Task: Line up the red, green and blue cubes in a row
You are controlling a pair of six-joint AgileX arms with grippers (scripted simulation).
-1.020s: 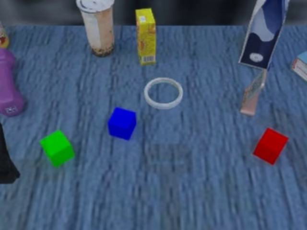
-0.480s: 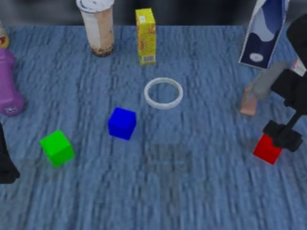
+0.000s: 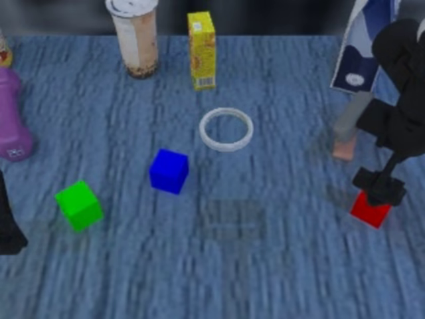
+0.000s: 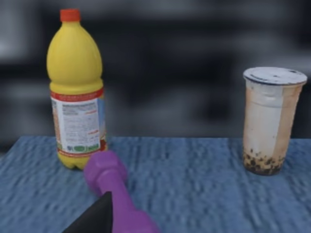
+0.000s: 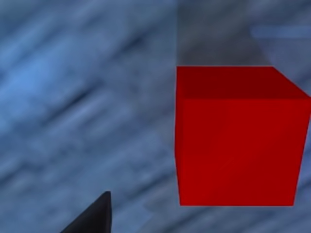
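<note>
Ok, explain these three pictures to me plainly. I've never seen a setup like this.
This is a simulated table with two robot arms, each ending in a two-finger hand. One picture looks down from above; the other two come from cameras on the arms' wrists.

On the blue cloth lie a green cube, a blue cube and a red cube, plus a white ring. At the back stand a yellow carton and a drink cup; a purple dumbbell lies at the left edge.

The right hand hovers directly over the red cube, which takes up part of the right wrist picture. Nothing is visibly held. The left arm sits parked at the left edge; its camera sees a yellow bottle.
</note>
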